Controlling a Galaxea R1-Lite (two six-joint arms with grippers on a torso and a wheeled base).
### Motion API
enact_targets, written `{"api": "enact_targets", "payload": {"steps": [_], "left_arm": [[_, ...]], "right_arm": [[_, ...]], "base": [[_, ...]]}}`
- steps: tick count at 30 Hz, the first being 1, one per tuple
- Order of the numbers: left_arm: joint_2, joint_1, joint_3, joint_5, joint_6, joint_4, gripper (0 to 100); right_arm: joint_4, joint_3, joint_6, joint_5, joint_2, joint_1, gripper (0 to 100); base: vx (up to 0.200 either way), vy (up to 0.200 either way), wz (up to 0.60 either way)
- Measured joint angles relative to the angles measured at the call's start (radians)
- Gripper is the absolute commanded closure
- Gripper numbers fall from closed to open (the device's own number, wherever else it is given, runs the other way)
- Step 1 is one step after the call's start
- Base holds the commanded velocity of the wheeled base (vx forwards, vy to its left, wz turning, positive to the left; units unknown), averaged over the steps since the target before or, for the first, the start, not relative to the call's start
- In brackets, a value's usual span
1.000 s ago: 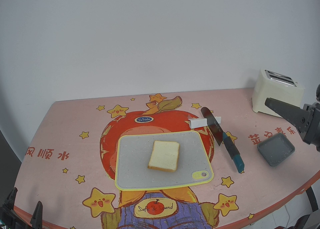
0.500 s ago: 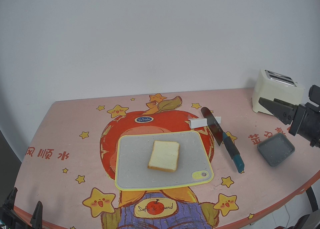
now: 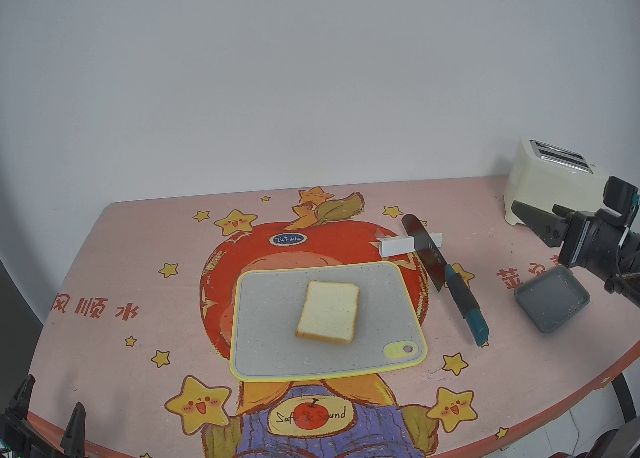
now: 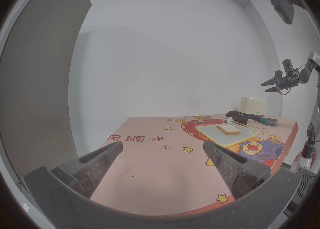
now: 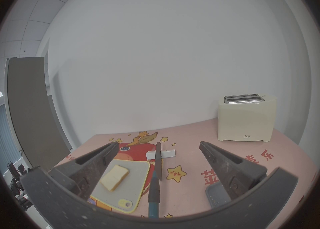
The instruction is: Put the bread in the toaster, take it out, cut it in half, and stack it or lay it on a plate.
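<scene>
Head view: we see a pink cartoon-printed table (image 3: 133,259) with a grey, yellow-rimmed cutting board (image 3: 267,339) lying near its middle. Taking the board as the centre of the dial, the cream two-slot toaster (image 3: 550,189) stands at 2 o'clock, well apart, by the table's far right edge. The right gripper (image 3: 533,209) hangs in the air just in front of the toaster, above the plate. We see its jaws spread wide with nothing between them. The left gripper (image 3: 52,394) sits at 8 o'clock, at the table's near edge. Its jaws are likewise wide apart and hold nothing.

The knife (image 3: 443,276) lies at 3 o'clock just beside the board, with its teal-tipped handle toward us. Its dark blade is propped across a small white knife rest (image 3: 397,246) at 1 o'clock.

The plate (image 3: 533,299), a grey square dish, sits farther out at 3 o'clock, and we see its grey floor from rim to rim.

The bread (image 3: 328,311), one pale whole slice, lies flat on the board's middle.
</scene>
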State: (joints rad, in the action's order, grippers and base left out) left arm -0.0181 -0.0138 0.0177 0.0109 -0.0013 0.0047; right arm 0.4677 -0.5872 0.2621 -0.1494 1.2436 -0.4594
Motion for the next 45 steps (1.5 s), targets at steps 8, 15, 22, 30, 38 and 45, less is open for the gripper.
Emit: {"api": "enact_targets", "payload": {"steps": [8,15,22,30,38,45], "left_arm": [[0.000,0.000,0.000,0.000,0.000,0.000,0],[0.000,0.000,0.000,0.000,0.000,0.000,0],[0.000,0.000,0.000,0.000,0.000,0.000,0],[0.000,0.000,0.000,0.000,0.000,0.000,0],[0.000,0.000,0.000,0.000,0.000,0.000,0],[0.000,0.000,0.000,0.000,0.000,0.000,0]], "right_arm": [[-0.001,0.030,-0.028,-0.014,0.011,-0.091,0],[-0.019,-0.026,-0.029,-0.016,0.039,-0.111,0],[-0.045,-0.130,-0.027,-0.015,0.130,-0.112,0],[-0.044,-0.091,-0.033,-0.032,0.228,-0.133,0],[-0.023,-0.064,-0.032,-0.059,0.313,-0.138,0],[-0.020,-0.044,-0.032,-0.093,0.341,-0.138,0]], "base": [[0.000,0.000,0.00],[0.000,0.000,0.00],[0.000,0.000,0.00],[0.000,0.000,0.00],[0.000,0.000,0.00],[0.000,0.000,0.00]]}}
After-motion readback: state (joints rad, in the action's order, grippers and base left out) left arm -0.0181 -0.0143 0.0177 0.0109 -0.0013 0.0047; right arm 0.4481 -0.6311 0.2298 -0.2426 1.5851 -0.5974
